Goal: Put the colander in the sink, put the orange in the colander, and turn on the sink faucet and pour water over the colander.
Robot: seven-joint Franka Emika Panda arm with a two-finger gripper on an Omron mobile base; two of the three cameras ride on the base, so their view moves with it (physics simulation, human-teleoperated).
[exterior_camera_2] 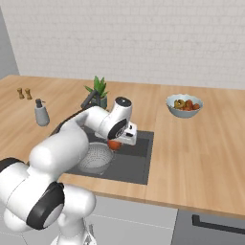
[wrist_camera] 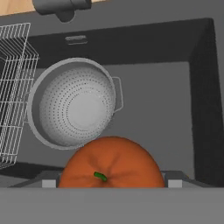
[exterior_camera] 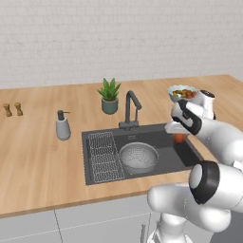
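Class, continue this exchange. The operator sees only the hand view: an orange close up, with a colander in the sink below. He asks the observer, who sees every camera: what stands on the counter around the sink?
Observer: A potted plant stands just behind the faucet, a little to its left.
Operator: Anything left of the sink?
Observer: A grey soap bottle stands on the counter there.
Operator: And to the right?
Observer: A pale bowl of fruit sits on the counter, beyond the sink's far right corner.
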